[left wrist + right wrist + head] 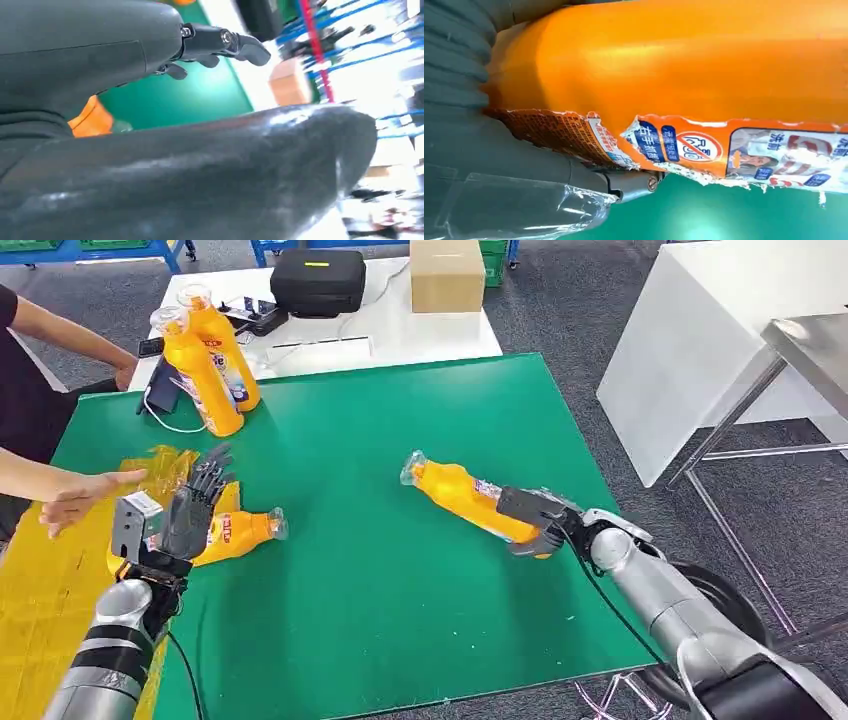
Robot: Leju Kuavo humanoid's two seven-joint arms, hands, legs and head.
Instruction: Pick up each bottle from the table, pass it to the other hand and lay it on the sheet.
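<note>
Item: orange bottle (462, 497), rigid plastic, likely light, slick; torn label. Right robot hand (535, 522) grips base end. Left robot hand (190, 510) empty, fingers spread.

An orange plastic bottle with a clear cap and a torn printed label (462, 498) is lying tilted over the middle of the green table, cap pointing away from the robot, its base end sitting inside the right hand (535, 525). A second orange bottle (240, 531) is lying on its side at the edge of the yellow crinkled sheet (50, 590), cap toward the green. Two more orange bottles (205, 360) are standing upright together at the table's far left corner.
</note>
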